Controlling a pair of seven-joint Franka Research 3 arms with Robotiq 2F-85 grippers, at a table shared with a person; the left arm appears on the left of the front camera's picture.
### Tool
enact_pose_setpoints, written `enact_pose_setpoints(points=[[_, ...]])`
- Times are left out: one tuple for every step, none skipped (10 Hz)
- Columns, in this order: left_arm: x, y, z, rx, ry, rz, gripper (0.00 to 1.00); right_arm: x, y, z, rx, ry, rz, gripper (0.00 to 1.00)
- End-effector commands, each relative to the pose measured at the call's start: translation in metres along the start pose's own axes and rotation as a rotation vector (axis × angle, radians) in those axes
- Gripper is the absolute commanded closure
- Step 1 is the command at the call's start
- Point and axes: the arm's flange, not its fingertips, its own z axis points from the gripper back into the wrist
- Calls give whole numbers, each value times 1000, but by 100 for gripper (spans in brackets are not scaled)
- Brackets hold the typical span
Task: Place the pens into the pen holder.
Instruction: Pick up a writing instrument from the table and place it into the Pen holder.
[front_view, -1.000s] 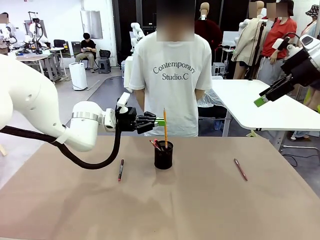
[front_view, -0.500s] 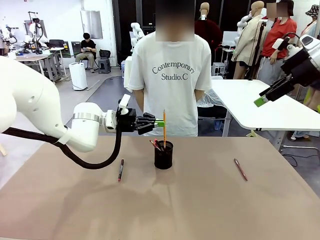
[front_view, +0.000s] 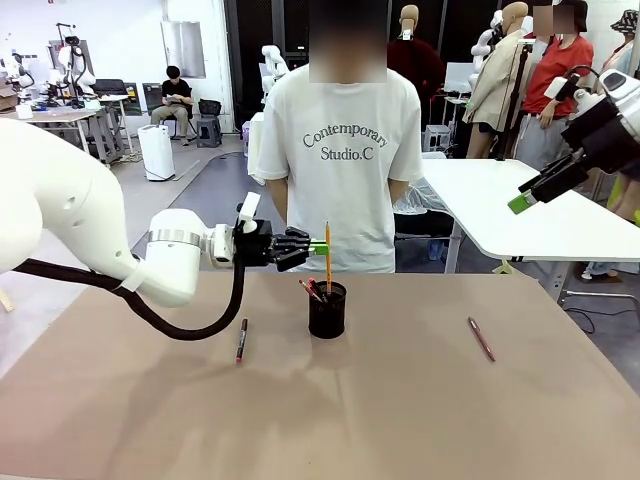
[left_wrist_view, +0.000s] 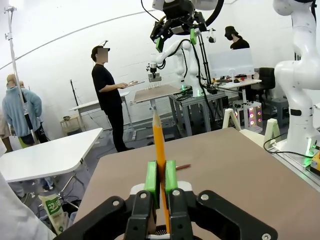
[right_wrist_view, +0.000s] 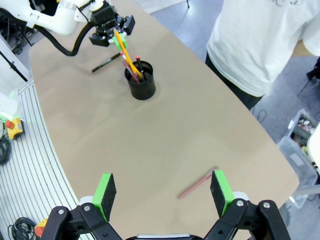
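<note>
My left gripper (front_view: 318, 247) is shut on the upright orange-yellow pencil (front_view: 328, 256), whose lower end stands inside the black mesh pen holder (front_view: 327, 312). The left wrist view has the pencil (left_wrist_view: 159, 145) pinched between the green pads (left_wrist_view: 151, 176). Dark red pens (front_view: 312, 290) lean in the holder. One black pen with a red end (front_view: 241, 340) lies on the table left of the holder, a dark red one to the right. My right gripper (front_view: 520, 200) hangs open, high at the right. Its wrist view looks down on the holder (right_wrist_view: 140, 80) and the right pen (right_wrist_view: 197, 183).
A person in a white T-shirt (front_view: 345, 150) stands at the far edge of the brown table (front_view: 400, 420), right behind the holder. A white table (front_view: 530, 215) stands at the back right.
My left gripper has sunk slightly and drifted a little left, lowering the pencil deeper into the holder. The right arm has stayed still.
</note>
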Motion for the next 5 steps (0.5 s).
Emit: enact_pose_setpoints(points=[[0, 1, -3, 11, -17, -20, 52, 1, 0, 1, 4, -9, 3, 0], [1, 3, -2, 6, -21, -24, 32, 1, 0, 1, 4, -9, 3, 0], [3, 2, -1, 5, -21, -24, 12, 1, 0, 1, 4, -9, 3, 0], [5, 0, -2, 6, -25, -27, 0, 1, 0, 1, 4, -9, 3, 0], [5, 1, -1, 1, -25, -31, 0, 1, 0, 1, 4, -9, 3, 0]])
